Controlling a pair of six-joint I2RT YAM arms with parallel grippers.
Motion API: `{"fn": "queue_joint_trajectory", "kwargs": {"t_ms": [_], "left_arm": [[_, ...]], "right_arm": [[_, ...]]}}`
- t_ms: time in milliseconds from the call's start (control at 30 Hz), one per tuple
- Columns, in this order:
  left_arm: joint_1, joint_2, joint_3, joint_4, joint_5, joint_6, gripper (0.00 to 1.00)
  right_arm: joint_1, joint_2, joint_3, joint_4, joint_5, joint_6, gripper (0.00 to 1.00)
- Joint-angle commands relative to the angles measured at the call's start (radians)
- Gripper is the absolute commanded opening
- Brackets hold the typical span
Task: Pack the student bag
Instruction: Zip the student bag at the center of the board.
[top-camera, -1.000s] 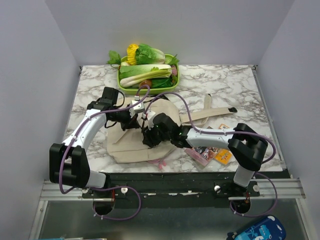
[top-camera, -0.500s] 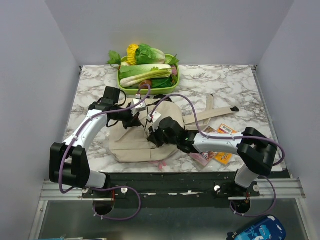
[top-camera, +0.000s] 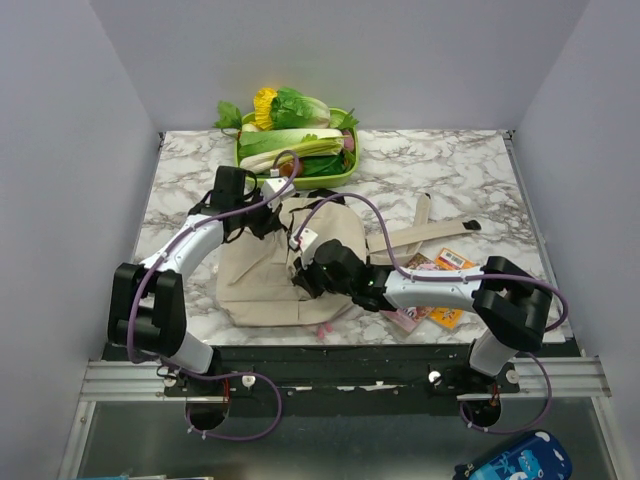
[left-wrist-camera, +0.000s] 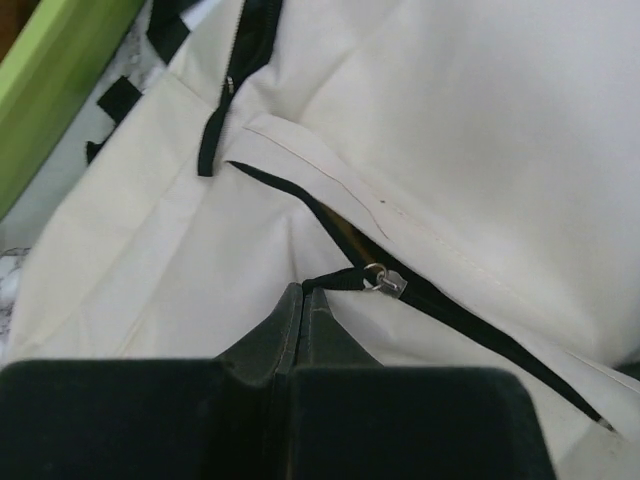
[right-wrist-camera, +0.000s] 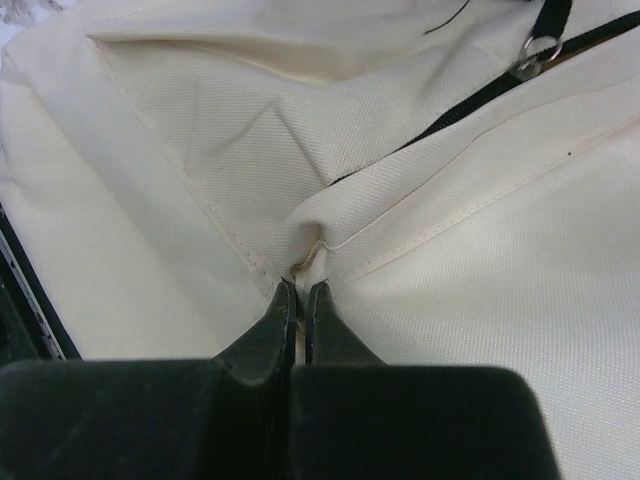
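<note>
The student bag (top-camera: 255, 292) lies flat on the marble table, beige canvas with black zips. My left gripper (top-camera: 268, 218) is over its far part. In the left wrist view this gripper (left-wrist-camera: 303, 290) is shut on the black zipper pull (left-wrist-camera: 340, 277), which ends in a metal ring (left-wrist-camera: 377, 278) on a partly open zip of the bag (left-wrist-camera: 450, 130). My right gripper (top-camera: 298, 282) is at the bag's middle. In the right wrist view it (right-wrist-camera: 302, 286) is shut on a pinched fold of the bag (right-wrist-camera: 480, 280) beside a seam.
A green tray (top-camera: 244, 168) of toy vegetables stands at the back edge. The bag's straps (top-camera: 432, 234) trail to the right. A pink pencil case (top-camera: 400, 318) and orange packets (top-camera: 449, 314) lie at the front right, next to my right arm.
My right gripper has closed onto the bag's fabric. My left gripper has moved back toward the tray with the zipper pull, and the bag's top has shifted with it.
</note>
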Motion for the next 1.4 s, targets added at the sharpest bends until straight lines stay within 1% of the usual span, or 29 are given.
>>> {"fn": "queue_joint_trajectory", "kwargs": {"t_ms": [0,67,100,167,300,433,500,533,567,600,633,667,700,733,767,800,867,900,967,1033,1067,1100,1133,1167,1200,1233,1267,1300,1367], "left_arm": [[0.017,0.022,0.016,0.282,-0.234,-0.089,0.0],[0.017,0.034,0.024,0.316,-0.266,-0.129,0.0],[0.017,0.05,0.033,0.345,-0.307,-0.144,0.0],[0.015,0.071,0.053,0.344,-0.331,-0.173,0.0],[0.006,0.136,0.117,0.365,-0.375,-0.192,0.0],[-0.015,0.183,0.142,0.368,-0.47,-0.203,0.0],[-0.015,0.203,0.157,0.352,-0.464,-0.204,0.02],[-0.017,0.2,0.159,0.323,-0.452,-0.204,0.06],[-0.015,0.194,0.157,0.309,-0.416,-0.206,0.11],[-0.015,0.171,0.151,0.277,-0.397,-0.201,0.22],[-0.015,0.156,0.144,0.264,-0.385,-0.197,0.27],[-0.015,0.138,0.136,0.249,-0.369,-0.19,0.32],[-0.012,0.101,0.131,0.203,-0.336,-0.187,0.39],[-0.006,0.081,0.13,0.177,-0.313,-0.186,0.42],[0.01,0.061,0.133,0.151,-0.294,-0.19,0.45],[0.027,0.021,0.137,0.096,-0.239,-0.192,0.53],[0.078,-0.017,0.134,0.048,-0.204,-0.183,0.64],[0.096,-0.048,0.128,0.001,-0.19,-0.174,0.7],[0.142,-0.068,0.118,-0.035,-0.179,-0.152,0.71],[0.227,-0.08,0.088,-0.089,-0.17,-0.114,0.73],[0.251,-0.079,0.078,-0.107,-0.168,-0.097,0.75],[0.289,-0.07,0.052,-0.15,-0.17,-0.062,0.78],[0.305,-0.065,0.038,-0.17,-0.168,-0.046,0.8],[0.316,-0.062,0.021,-0.184,-0.174,-0.031,0.82],[0.325,-0.061,-0.017,-0.193,-0.179,-0.022,0.83],[0.337,-0.064,-0.039,-0.19,-0.185,-0.011,0.85],[0.342,-0.07,-0.06,-0.184,-0.197,-0.011,0.85],[0.346,-0.083,-0.101,-0.166,-0.202,-0.008,0.86],[0.35,-0.093,-0.131,-0.156,-0.214,-0.008,0.86]], "right_arm": [[0.039,0.025,-0.023,-0.029,-0.05,0.002,0.01],[0.041,0.024,-0.023,-0.024,-0.051,-0.006,0.01],[0.041,0.022,-0.024,-0.019,-0.079,-0.011,0.01],[0.045,0.022,-0.024,-0.018,-0.086,-0.021,0.01],[0.053,0.019,-0.029,-0.009,-0.098,-0.035,0.01],[0.057,0.016,-0.029,-0.004,-0.1,-0.044,0.01],[0.056,0.018,-0.021,-0.013,-0.078,-0.038,0.07],[0.057,0.016,-0.017,-0.018,-0.061,-0.028,0.12],[0.054,0.012,-0.012,-0.018,-0.031,-0.02,0.23],[0.051,-0.004,-0.009,-0.021,0.012,-0.02,0.3],[0.045,-0.013,-0.006,-0.024,0.026,-0.018,0.41],[0.022,-0.02,0.009,-0.027,0.031,-0.014,0.55],[0.004,-0.03,0.018,-0.035,0.032,-0.012,0.57],[-0.016,-0.051,0.028,-0.051,0.032,-0.011,0.6],[-0.068,-0.065,0.035,-0.056,0.025,-0.005,0.63],[-0.097,-0.076,0.054,-0.071,0.008,-0.001,0.69],[-0.19,-0.106,0.078,-0.09,-0.008,-0.003,0.71],[-0.221,-0.109,0.116,-0.122,-0.005,-0.009,0.72],[-0.293,-0.087,0.166,-0.172,0.011,-0.043,0.73],[-0.334,-0.041,0.269,-0.295,0.06,-0.06,0.74],[-0.369,0.013,0.302,-0.333,0.072,-0.069,0.76],[-0.384,0.036,0.325,-0.393,0.083,-0.069,0.79],[-0.4,0.059,0.342,-0.416,0.075,-0.067,0.82],[-0.43,0.079,0.357,-0.432,0.063,-0.061,0.85],[-0.446,0.1,0.355,-0.438,0.011,-0.058,0.97],[-0.459,0.107,0.348,-0.438,-0.016,-0.052,1.0],[-0.482,0.113,0.336,-0.437,-0.043,-0.044,1.0],[-0.49,0.127,0.335,-0.435,-0.102,-0.041,1.0],[-0.51,0.137,0.331,-0.435,-0.17,-0.04,1.0]]}}
